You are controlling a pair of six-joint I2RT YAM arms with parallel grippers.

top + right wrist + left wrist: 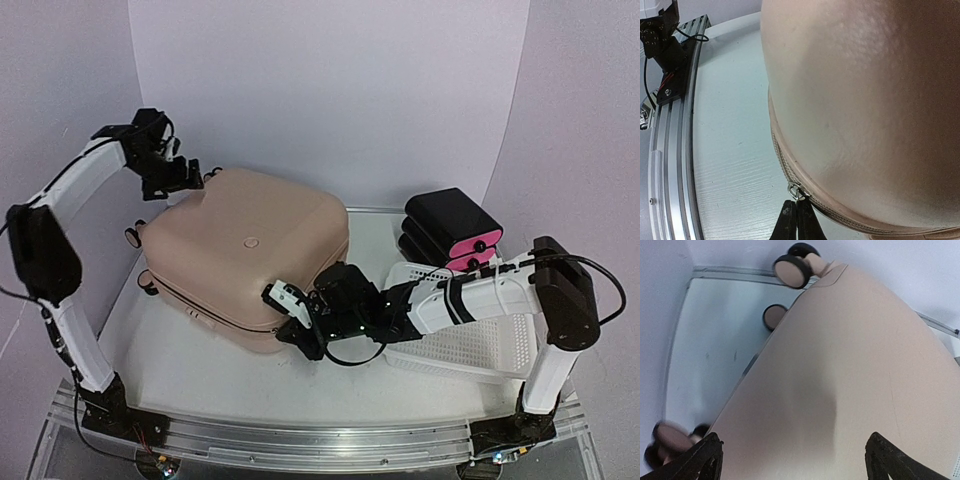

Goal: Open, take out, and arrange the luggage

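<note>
i see the luggage (pixel 250 255) lying flat on the table (pixel 200 370), left of centre, shell closed, with its zip seam running along the near side. its wheels (pixel 792 271) point toward the left and far-left edge.

left gripper (pixel 790 460): fingers spread wide apart, one at each lower corner of the left wrist view, with the pink shell filling the space between them. in the top view this gripper hangs over the far-left corner of the luggage. i cannot tell whether the fingers touch the shell.

right gripper (pixel 796 207): fingers pressed together, tips at the near right corner of the luggage, directly below the metal zip slider (pixel 796 190). i cannot tell whether the pull tab is pinched between the tips.

right of the luggage, a white perforated basket (pixel 480 340) lies under the right arm. a black-and-pink drawer box (pixel 455 228) stands at the far right, just beyond the basket. the aluminium rail (pixel 670 150) runs along the near edge of the table.
</note>
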